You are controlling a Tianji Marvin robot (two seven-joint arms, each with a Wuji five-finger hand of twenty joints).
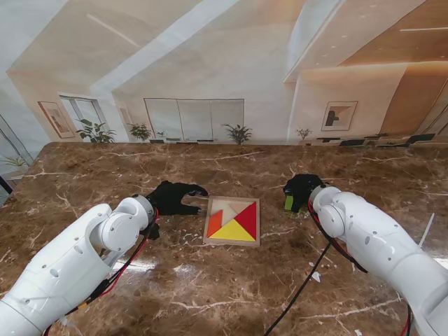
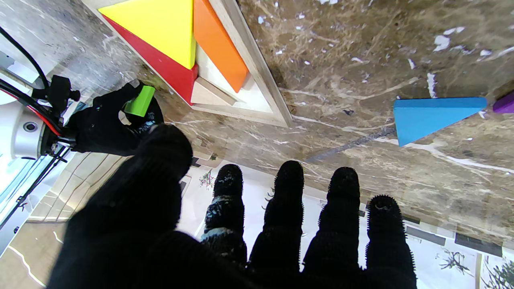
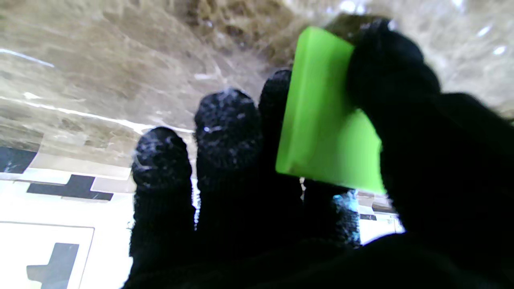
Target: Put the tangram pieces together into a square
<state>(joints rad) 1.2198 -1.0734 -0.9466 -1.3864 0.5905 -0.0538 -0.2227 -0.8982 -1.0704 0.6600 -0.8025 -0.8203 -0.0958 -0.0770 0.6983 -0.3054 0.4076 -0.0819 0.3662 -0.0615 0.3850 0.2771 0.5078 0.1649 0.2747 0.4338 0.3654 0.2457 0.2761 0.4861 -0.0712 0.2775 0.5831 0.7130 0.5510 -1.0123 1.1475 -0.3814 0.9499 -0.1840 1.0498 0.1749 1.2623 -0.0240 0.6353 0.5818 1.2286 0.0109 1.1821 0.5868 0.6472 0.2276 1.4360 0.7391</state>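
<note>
The wooden tray [image 1: 207, 222] lies mid-table and holds a red triangle [image 1: 246, 217], a yellow triangle [image 1: 232, 232] and an orange piece [image 1: 214, 224]; part of its floor is bare. My left hand [image 1: 175, 197] hovers just left of the tray, open, with its fingers [image 2: 289, 188] spread and nothing in them. A blue triangle [image 2: 425, 116] and a purple piece [image 2: 505, 103] lie on the table beyond those fingers. My right hand [image 1: 301, 189], right of the tray, is shut on a green piece [image 3: 321, 120], pinched between thumb and fingers.
The table is brown marble [image 1: 224, 280]. A black cable [image 1: 301, 287] trails across it from my right arm, nearer to me. A printed backdrop wall [image 1: 210, 70] stands along the far edge.
</note>
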